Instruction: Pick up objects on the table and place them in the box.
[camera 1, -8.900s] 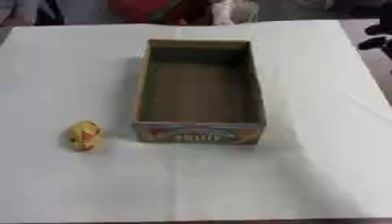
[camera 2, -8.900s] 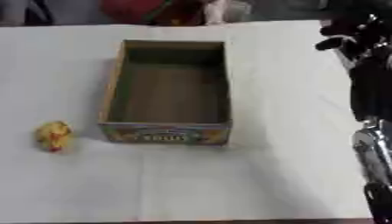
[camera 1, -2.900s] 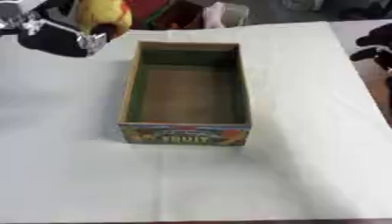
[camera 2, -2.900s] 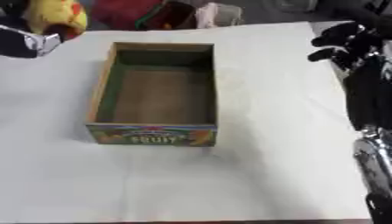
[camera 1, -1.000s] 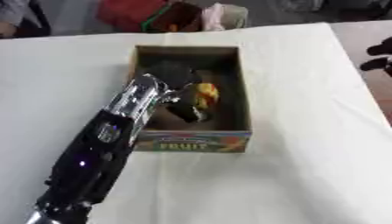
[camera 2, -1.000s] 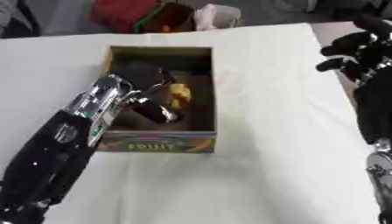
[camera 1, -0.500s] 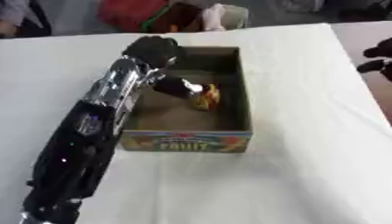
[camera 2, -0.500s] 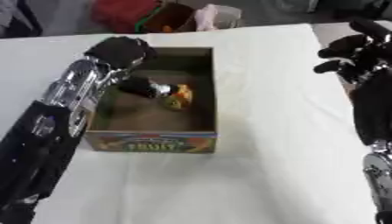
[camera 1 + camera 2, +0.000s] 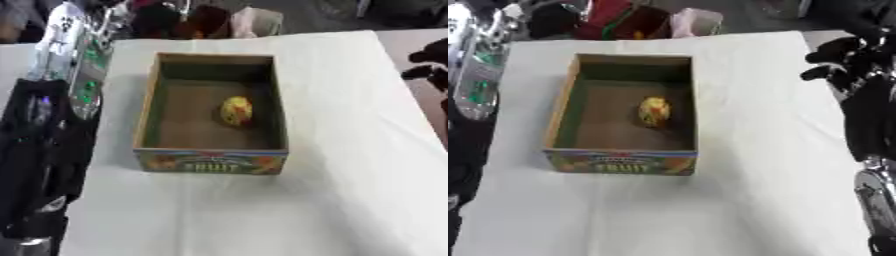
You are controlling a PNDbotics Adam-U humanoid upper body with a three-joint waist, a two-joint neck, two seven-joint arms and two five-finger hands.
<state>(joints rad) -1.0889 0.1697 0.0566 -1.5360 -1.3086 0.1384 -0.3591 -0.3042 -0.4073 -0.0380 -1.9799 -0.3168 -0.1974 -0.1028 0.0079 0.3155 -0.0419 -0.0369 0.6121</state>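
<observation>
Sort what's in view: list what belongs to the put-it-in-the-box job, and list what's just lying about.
Belongs to the job:
yellow object, lying inside the box
cardboard box
right hand, at the table's right edge

Just lying about:
red and pink clutter beyond the table's far edge
white tablecloth

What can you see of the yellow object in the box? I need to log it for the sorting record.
The yellow object is small, rounded and oval, yellow with reddish patches, like a toy fruit. It lies on the brown floor of the cardboard box, right of centre and close to the right wall. Neither hand touches it. Finer detail cannot be made out.
</observation>
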